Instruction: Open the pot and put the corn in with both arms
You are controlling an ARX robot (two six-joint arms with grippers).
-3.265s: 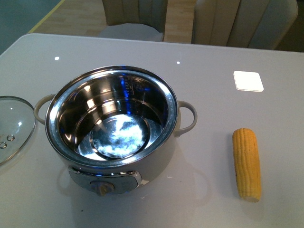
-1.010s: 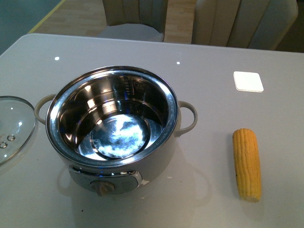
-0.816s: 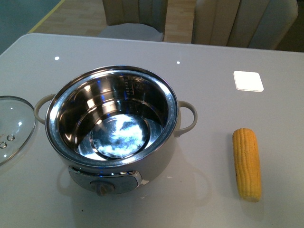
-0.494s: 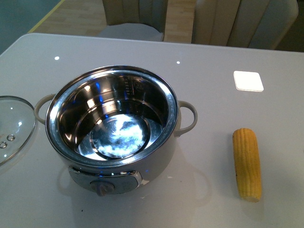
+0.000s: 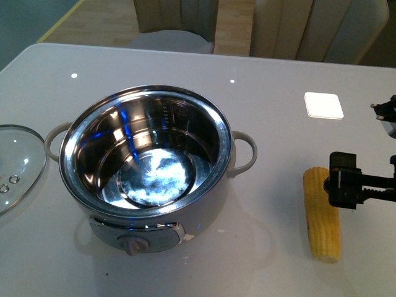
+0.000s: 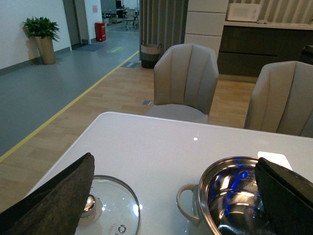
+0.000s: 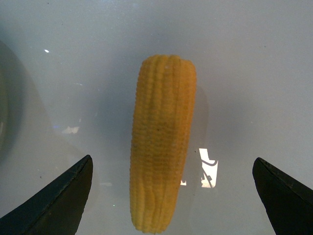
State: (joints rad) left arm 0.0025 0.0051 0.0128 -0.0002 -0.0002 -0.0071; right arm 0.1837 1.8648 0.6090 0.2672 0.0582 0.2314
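Observation:
The pot [image 5: 146, 162] stands open at the table's middle left, its steel inside bare, control knob [image 5: 133, 247] facing me. The yellow corn [image 5: 322, 213] lies on the table to the right, lengthwise away from me. My right gripper [image 5: 344, 180] reaches in from the right edge and hovers over the corn's far half. In the right wrist view it [image 7: 172, 160] is open, its fingers wide on either side of the corn [image 7: 161, 142] without touching it. My left gripper [image 6: 173, 161] is open and holds nothing, held level with lid and pot [image 6: 230, 196] ahead of it.
The glass lid [image 5: 18, 162] lies flat at the left table edge, steel knob [image 6: 88, 205] up. A white square light reflection shows on the table far right. Two chairs [image 6: 186, 81] stand behind the table's far edge.
My right gripper has come into the front view from the right, over the corn. Pot, lid and corn have not moved.

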